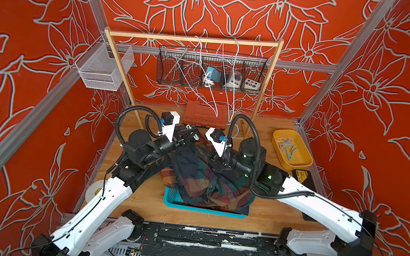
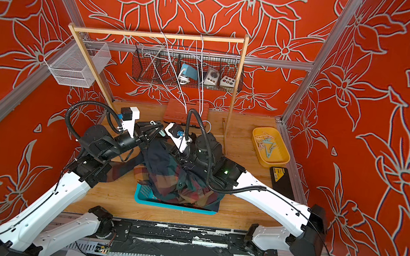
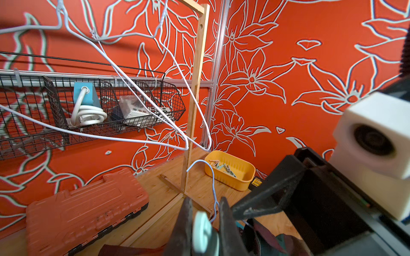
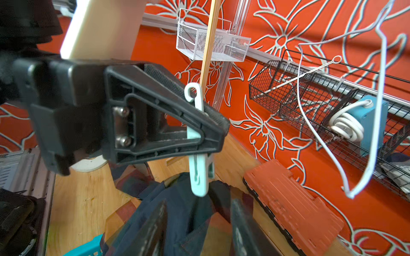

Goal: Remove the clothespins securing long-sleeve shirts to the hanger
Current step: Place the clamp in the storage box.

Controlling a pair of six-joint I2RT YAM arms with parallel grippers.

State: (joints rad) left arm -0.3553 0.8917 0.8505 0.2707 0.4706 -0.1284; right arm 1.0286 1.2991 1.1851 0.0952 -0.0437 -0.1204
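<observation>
Right wrist alone is showing the whole mint green plastic clothespin [image 4: 199, 177], clamped in left gripper [image 4: 213, 120] jaws; right gripper [image 4: 198, 206] jaws gaping at six o'clock.

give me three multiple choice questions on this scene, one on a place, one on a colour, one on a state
1. The loose clothespins lie in: A the yellow bin; B the white mesh basket; C the orange case.
2. The basket under the shirts is: A white; B teal; C black.
3. The left tool is: A open, empty; B shut on a hanger; C shut on a mint clothespin.
Key: 1 A, they show inside its walls; 2 B, its teal rim shows in both top views; 3 C, the right wrist view shows it clamped.
</observation>
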